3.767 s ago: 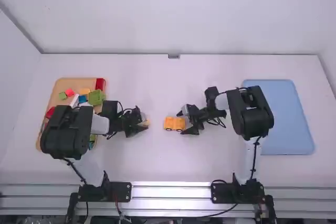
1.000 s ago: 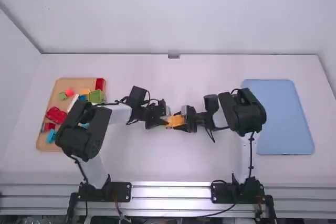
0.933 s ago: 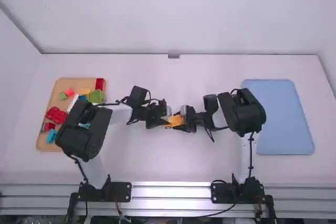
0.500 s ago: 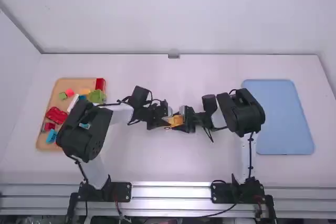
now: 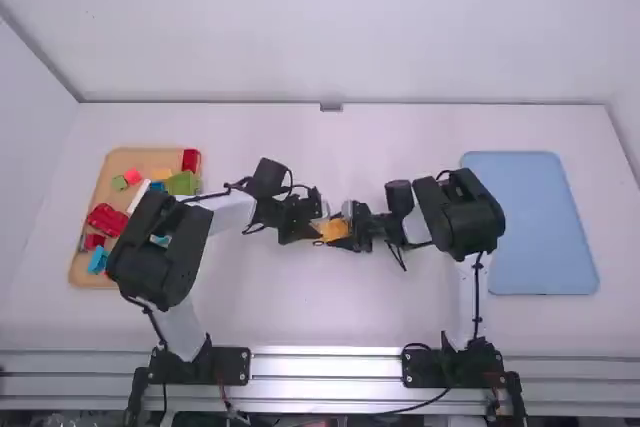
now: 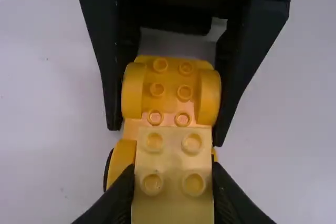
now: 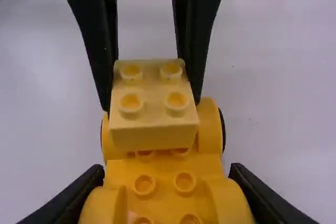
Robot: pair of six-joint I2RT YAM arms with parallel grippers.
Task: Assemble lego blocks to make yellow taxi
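Note:
My left gripper (image 5: 314, 231) and my right gripper (image 5: 349, 231) face each other at mid-table, with the yellow-orange car base (image 5: 335, 230) between them. In the left wrist view, the left gripper (image 6: 173, 174) is shut on a pale yellow 2x2-stud brick (image 6: 172, 153), over one end of the car base (image 6: 170, 93). The right gripper (image 7: 167, 173) is shut on the wheeled base (image 7: 164, 174) by its sides, seen in the right wrist view. There the brick (image 7: 153, 124) lies over the base's far end; whether its studs are engaged cannot be told.
A wooden tray (image 5: 85, 272) at the left holds several red, green, blue and yellow blocks, partly under the left arm. A blue tray (image 5: 535, 227) lies at the right. White table surface surrounds the grippers.
Since the oldest frame, my left gripper has moved right with the pale brick to the car base. The right gripper has shifted slightly left. Over the last half second both have barely moved.

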